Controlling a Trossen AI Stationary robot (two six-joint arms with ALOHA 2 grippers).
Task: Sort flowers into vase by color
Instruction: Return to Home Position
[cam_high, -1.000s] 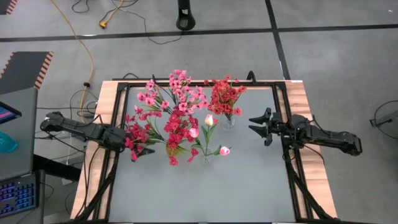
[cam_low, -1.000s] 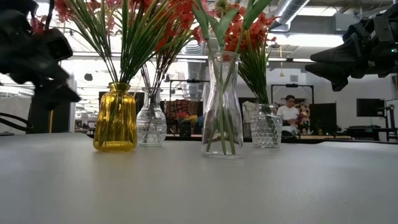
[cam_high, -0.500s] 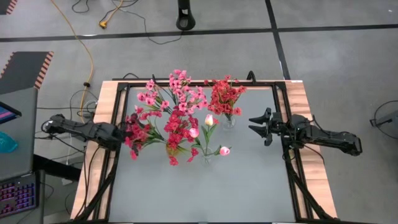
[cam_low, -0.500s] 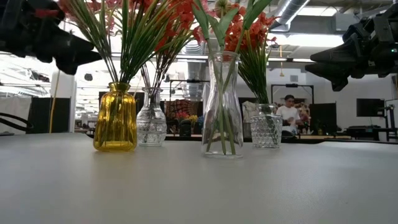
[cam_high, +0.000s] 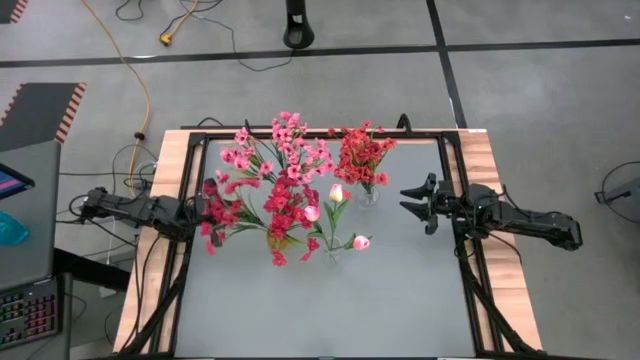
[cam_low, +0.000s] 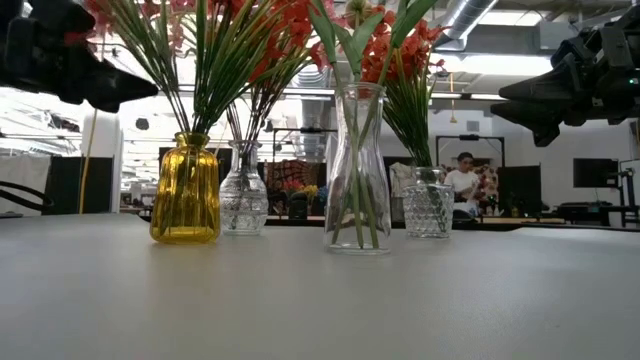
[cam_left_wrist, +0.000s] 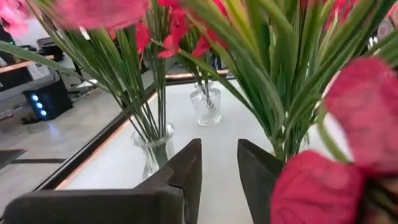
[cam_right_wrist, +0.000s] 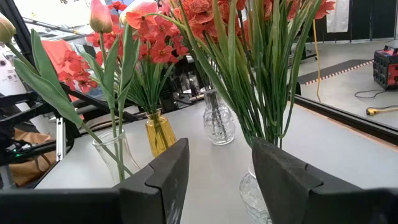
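Note:
Four vases of flowers stand mid-table. A yellow vase (cam_low: 186, 188) and a small round clear vase (cam_low: 243, 200) hold pink and red sprigs (cam_high: 285, 170). A tall clear vase (cam_low: 358, 170) holds pale tulip buds (cam_high: 337, 193). A cut-glass vase (cam_low: 429, 205) holds red sprigs (cam_high: 362, 155). My left gripper (cam_left_wrist: 219, 149) hovers level at the table's left edge (cam_high: 203, 213), partly under blossoms, its fingers a little apart with nothing between them. My right gripper (cam_high: 410, 200) hovers open at the right, pointing level at the vases (cam_right_wrist: 221, 149).
Black frame rails (cam_high: 460, 250) run along the wooden table's left and right sides. The grey tabletop (cam_high: 330, 310) lies bare toward the near edge. A person (cam_low: 465, 180) sits in the room far behind the table.
My left gripper has risen a little, rolling its wrist. The vases and flowers stand as before.

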